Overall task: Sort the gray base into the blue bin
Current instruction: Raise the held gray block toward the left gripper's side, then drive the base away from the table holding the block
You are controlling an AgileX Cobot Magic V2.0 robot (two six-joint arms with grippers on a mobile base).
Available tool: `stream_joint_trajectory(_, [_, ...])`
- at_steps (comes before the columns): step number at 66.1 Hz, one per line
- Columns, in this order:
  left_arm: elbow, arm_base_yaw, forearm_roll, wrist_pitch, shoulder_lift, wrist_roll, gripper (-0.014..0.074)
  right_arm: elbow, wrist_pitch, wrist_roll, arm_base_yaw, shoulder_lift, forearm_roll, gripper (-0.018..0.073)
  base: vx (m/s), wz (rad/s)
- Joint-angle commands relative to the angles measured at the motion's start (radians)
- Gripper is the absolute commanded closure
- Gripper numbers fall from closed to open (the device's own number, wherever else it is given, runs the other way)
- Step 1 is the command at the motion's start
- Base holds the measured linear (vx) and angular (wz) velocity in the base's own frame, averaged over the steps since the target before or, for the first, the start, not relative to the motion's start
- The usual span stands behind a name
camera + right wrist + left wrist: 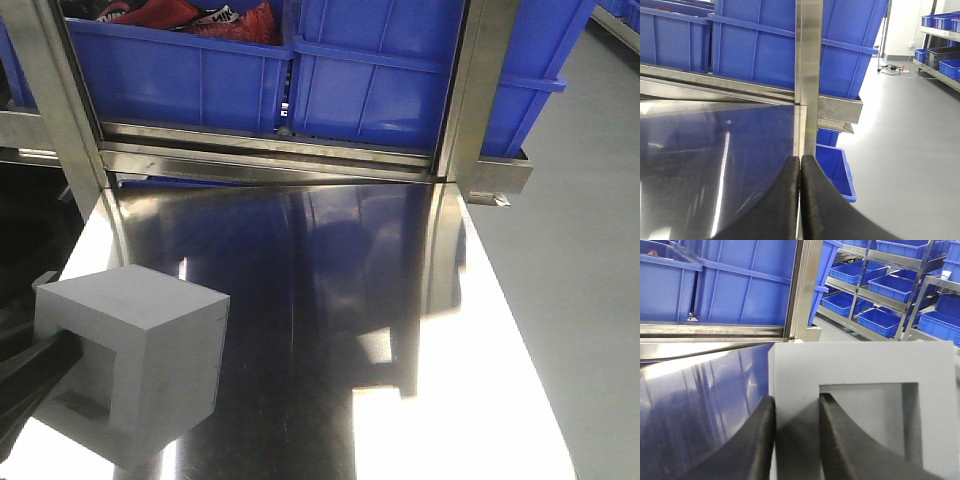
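Polished steel surface [330, 300], with blue bins [380, 90] racked along its far edge: your left hand [796, 407] pinches one wall of the gray base [150, 350], with one finger [840, 440] inside the square recess and the other outside. The cube is held above the surface's front-left corner, clear of the steel. Your right hand [800, 170] is pressed together, fingertip to fingertip, by the surface's right edge.

Polished steel tabletop [330, 300], steel upright post [808, 60], red-and-black items [200, 18] top left, gray floor [900, 130], shelving rack [860, 285] beyond.
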Motion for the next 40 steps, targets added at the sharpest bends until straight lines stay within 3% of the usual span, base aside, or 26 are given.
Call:
stream_joint_trajectory(1, [-0.028, -0.006, -0.004, -0.104, 0.001, -0.007, 0.0602, 0.014, -0.077, -0.005, 0.001, -0.012, -0.01, 0.0568, 0.0, 0.0])
stream_joint_trajectory(40, [-0.028, -0.006, -0.004, -0.104, 0.001, -0.007, 0.0602, 0.014, -0.077, -0.005, 0.001, -0.012, -0.01, 0.0568, 0.0, -0.02])
